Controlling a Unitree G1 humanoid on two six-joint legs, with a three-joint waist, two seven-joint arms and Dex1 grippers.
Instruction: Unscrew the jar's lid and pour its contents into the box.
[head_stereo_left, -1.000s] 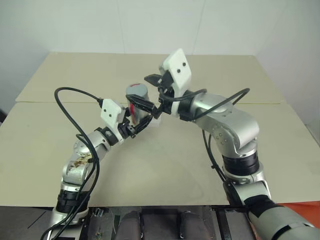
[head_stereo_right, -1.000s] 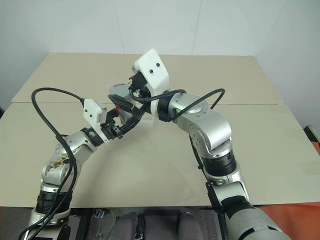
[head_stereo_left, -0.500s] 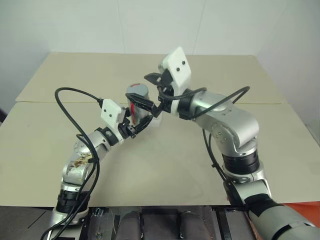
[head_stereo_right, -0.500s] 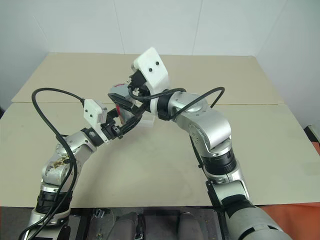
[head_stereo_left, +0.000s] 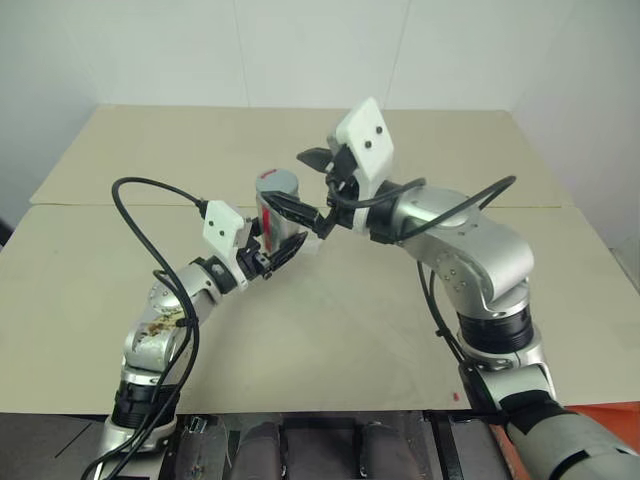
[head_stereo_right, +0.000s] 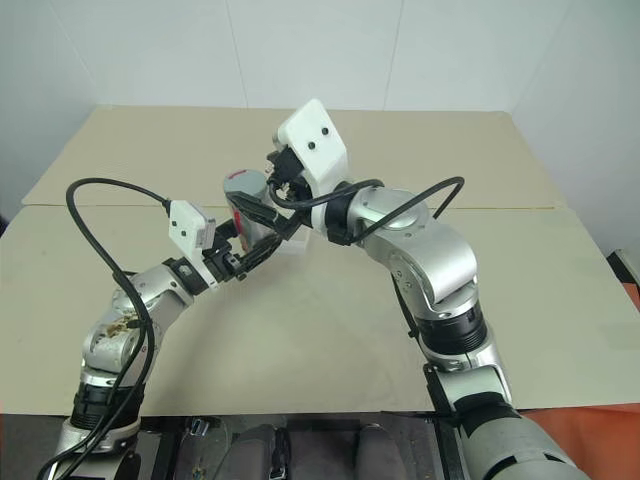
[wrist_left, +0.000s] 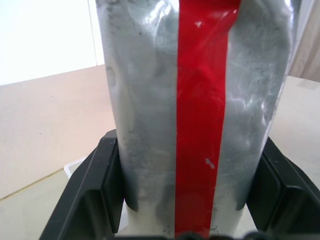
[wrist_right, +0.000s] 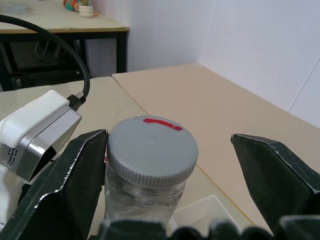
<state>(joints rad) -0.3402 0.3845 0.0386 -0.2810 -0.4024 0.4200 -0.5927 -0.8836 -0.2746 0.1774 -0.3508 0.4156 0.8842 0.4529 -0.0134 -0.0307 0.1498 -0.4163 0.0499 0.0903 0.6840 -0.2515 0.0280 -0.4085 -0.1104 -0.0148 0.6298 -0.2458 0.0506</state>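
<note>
The jar (head_stereo_left: 279, 212), a silver cylinder with a red stripe (wrist_left: 200, 100), stands upright above the table with my left gripper (head_stereo_left: 274, 248) shut on its lower part. Its grey lid (wrist_right: 150, 147), with a red mark on top, is still on. My right gripper (head_stereo_left: 306, 186) is open, level with the lid. One of its fingers (wrist_right: 75, 180) is right against the lid's side and the other finger (wrist_right: 275, 170) stands well clear. The box (wrist_right: 200, 215), a white translucent tray, lies on the table just behind and below the jar, partly hidden.
The beige tabletop (head_stereo_left: 350, 330) has a seam running across its middle. A black cable (head_stereo_left: 130, 200) loops from my left wrist out to the left. White walls close the far side.
My right arm's elbow has swung a little to the right, and its gripper has moved a little to the right too. The left gripper and the jar have stayed put.
</note>
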